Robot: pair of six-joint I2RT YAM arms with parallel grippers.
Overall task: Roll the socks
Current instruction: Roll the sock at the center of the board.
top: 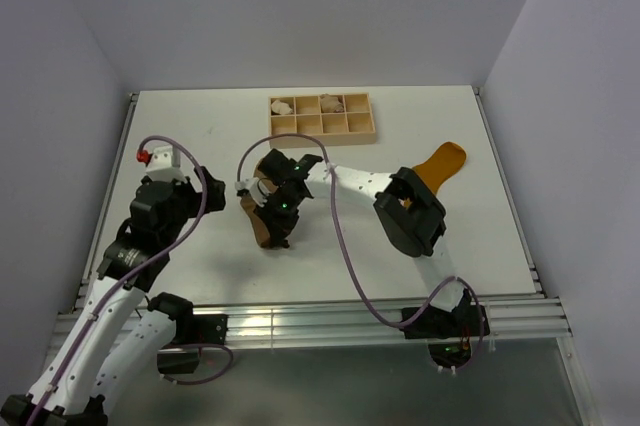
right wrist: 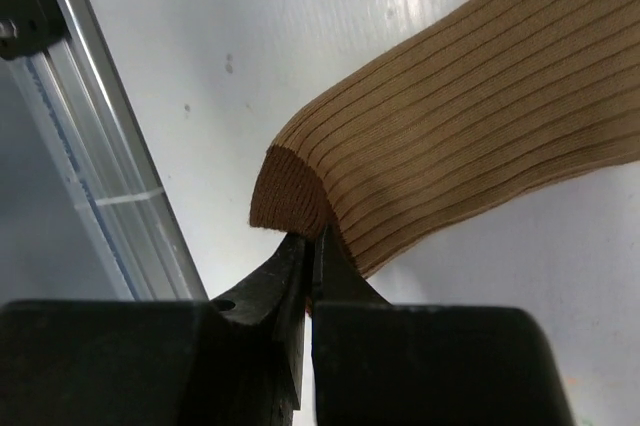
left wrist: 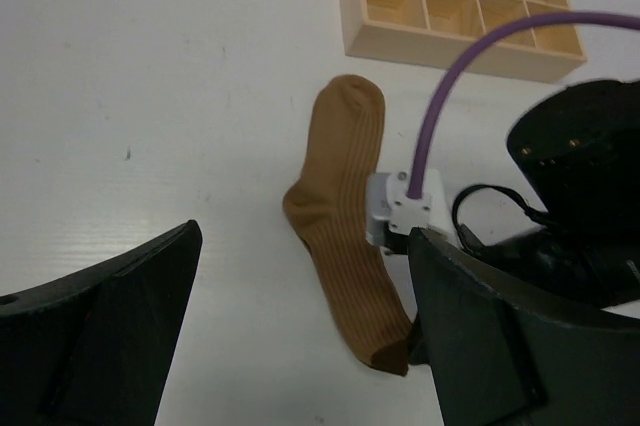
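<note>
We see the tan sock (top: 257,224) lying on the white surface (top: 200,136) near the centre of the overhead view. It is partly covered by the right arm (top: 360,184), which reaches from the lower right of the frame to the middle. In the right wrist view the right jaws are pressed together on the edge of this sock (right wrist: 470,136) at its cuff end, where the ribbed fabric is curled up a little off the surface. A metal rail (right wrist: 100,146) runs down the left of that frame. In the left wrist view the same sock (left wrist: 335,206) stretches from the upper middle down to the lower middle, bent at the heel, with its darker cuff lowest. The left jaws are wide apart, and their dark fingers (left wrist: 110,336) fill the two lower corners with the sock's cuff end between them. The left arm (top: 165,206) sits at the left of the overhead view, apart from the sock. The orange sock (top: 442,161) lies at the right, its lower part hidden behind the right arm. A wooden tray (top: 320,131) of compartments stands at the upper middle, with pale bundles (top: 331,102) in its far row. A purple cable (top: 340,236) loops over the right arm.
</note>
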